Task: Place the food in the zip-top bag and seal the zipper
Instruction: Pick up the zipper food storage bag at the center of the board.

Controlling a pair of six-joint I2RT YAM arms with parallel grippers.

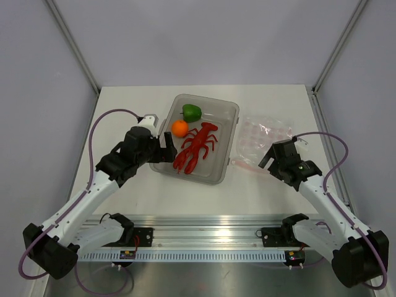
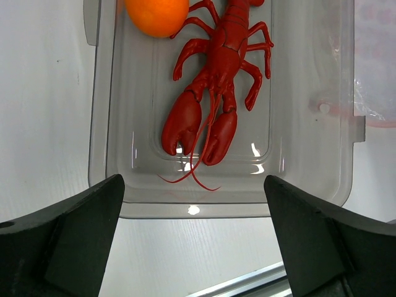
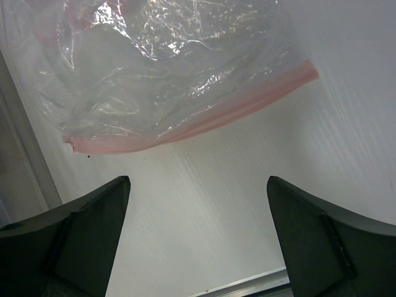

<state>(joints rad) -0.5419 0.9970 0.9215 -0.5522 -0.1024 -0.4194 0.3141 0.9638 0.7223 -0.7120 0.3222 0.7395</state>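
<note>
Hovering wide open, the left hand (image 2: pixel 193 198) holds nothing, spread at the near edge of the clear tray (image 2: pixel 309 185) where the lobster (image 2: pixel 213 93), orange (image 2: pixel 158 13) and green pepper (image 1: pixel 192 112) lie. The right hand (image 3: pixel 198 185) is spread and empty too, with the bag (image 3: pixel 161 68) and its pink zipper (image 3: pixel 204 117) flat on the surface (image 3: pixel 247 204) just ahead.
</note>
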